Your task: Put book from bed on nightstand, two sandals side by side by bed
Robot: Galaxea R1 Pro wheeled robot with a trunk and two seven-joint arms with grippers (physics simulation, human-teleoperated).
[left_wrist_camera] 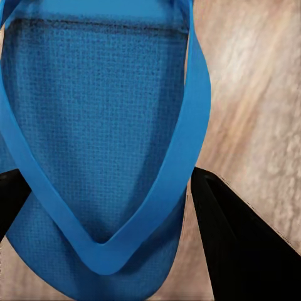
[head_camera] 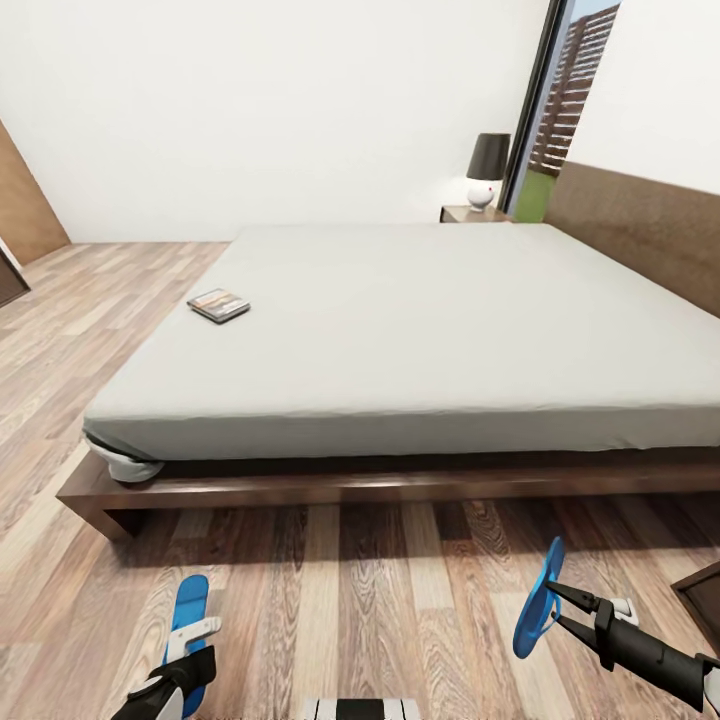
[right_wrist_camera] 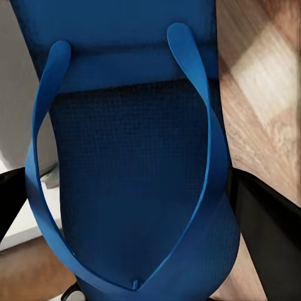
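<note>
The book [head_camera: 218, 304] lies flat on the grey mattress of the bed [head_camera: 400, 330], near its left edge. A nightstand [head_camera: 470, 213] stands at the bed's far corner, by the headboard. My right gripper [head_camera: 552, 602] [right_wrist_camera: 125, 188] is shut on one blue sandal [head_camera: 530, 620] [right_wrist_camera: 125, 125], held on edge above the floor in front of the bed. My left gripper [head_camera: 190, 628] [left_wrist_camera: 103, 182] is closed around the toe end of the other sandal [head_camera: 188, 600] [left_wrist_camera: 94, 94], low over the wooden floor at the lower left.
A black-shaded lamp [head_camera: 487, 170] sits on the nightstand beside a tall window [head_camera: 560, 110]. The dark headboard [head_camera: 640, 230] runs along the right wall. A dark furniture corner [head_camera: 705, 600] juts in at the lower right. Wooden floor [head_camera: 350, 600] stretches between me and the bed frame.
</note>
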